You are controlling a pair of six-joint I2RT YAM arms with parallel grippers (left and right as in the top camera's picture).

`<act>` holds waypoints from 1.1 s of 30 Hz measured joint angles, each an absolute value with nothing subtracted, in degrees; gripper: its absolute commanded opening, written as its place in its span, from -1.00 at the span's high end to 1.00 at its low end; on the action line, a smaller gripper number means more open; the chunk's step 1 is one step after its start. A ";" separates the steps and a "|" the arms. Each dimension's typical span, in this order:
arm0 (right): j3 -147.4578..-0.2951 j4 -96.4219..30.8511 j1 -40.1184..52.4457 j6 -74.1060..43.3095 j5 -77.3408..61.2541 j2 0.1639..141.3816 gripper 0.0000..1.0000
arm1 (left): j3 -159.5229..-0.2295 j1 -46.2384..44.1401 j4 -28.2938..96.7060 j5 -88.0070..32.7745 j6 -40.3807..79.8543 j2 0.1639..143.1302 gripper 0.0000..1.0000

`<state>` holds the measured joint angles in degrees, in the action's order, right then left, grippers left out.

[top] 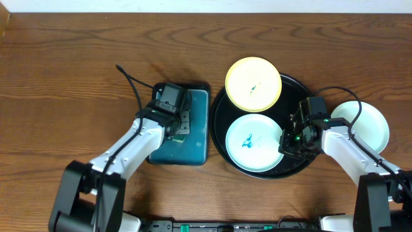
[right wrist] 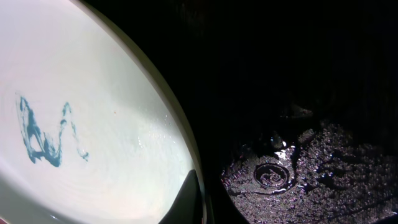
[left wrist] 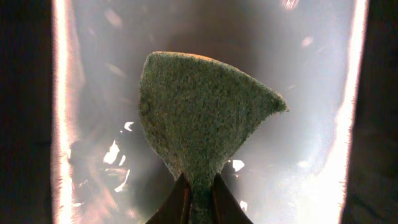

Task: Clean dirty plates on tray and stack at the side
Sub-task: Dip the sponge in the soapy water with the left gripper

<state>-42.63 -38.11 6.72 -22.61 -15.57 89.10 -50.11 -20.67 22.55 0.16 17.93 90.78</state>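
While black tray (top: 291,93) sits on wood table (top: 64,58) | pale wall (top: 206,5) behind

No text, label or number can be read on anything.

The left arm (top: 129,145) and right arm (top: 347,147) are both wearing smooth white shells over black joints, each ending in a boxy black base (top: 84,196). A thin black cable (top: 131,80) is trailing off the left wrist, a second cable (top: 331,89) off the right. A green light (top: 297,136) is glowing on the right wrist (its housing is black). The left fingertips (left wrist: 174,205) are showing dark and tapered.
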 measured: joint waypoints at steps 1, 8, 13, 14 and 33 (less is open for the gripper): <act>-42.63 -38.13 6.72 -22.61 -15.57 89.10 0.98 | -50.11 -20.67 22.55 0.19 17.93 90.04 0.85; -42.63 -38.15 6.72 -22.61 -15.57 89.10 0.98 | -50.11 -20.67 22.76 0.19 17.93 85.78 0.84; -42.63 -38.17 6.70 -22.61 -15.57 89.10 0.97 | -50.11 -20.67 23.14 0.19 17.96 86.24 0.85; -42.63 -38.17 6.72 -22.61 -15.57 89.10 0.98 | -50.11 -20.67 23.14 0.19 17.96 86.63 0.85; -42.63 -38.28 6.72 -22.61 -15.59 89.10 0.98 | -51.62 -20.69 23.14 0.16 17.96 97.08 0.85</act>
